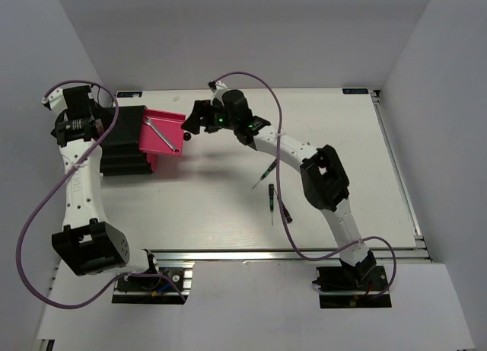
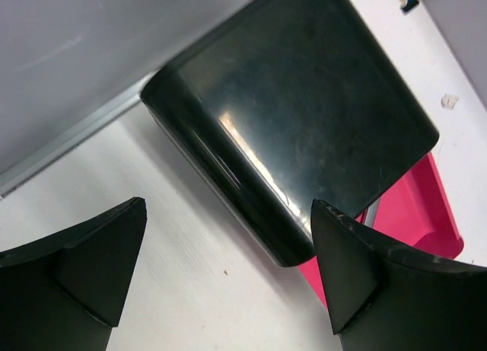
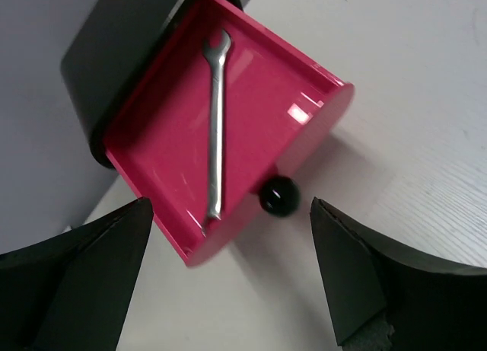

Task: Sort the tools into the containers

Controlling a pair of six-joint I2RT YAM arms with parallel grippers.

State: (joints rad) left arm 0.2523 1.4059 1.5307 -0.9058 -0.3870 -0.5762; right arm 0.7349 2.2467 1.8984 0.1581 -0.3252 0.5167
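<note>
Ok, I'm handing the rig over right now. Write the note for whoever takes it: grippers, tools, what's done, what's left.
Left gripper: open, empty, beside the black cabinet.
Right gripper: open, empty, over the pulled-out pink drawer.
Done: the wrench lies in that drawer.
Left: a slim screwdriver and a second screwdriver lie on the table by the right arm. A third screwdriver lies there too. The drawer is not yet shut.

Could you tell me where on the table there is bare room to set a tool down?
Bare table lies between the right arm and the right edge, and between the cabinet and the near rail. It is crowded at the open drawer, where the right gripper hovers, and mid-table around the screwdrivers.
</note>
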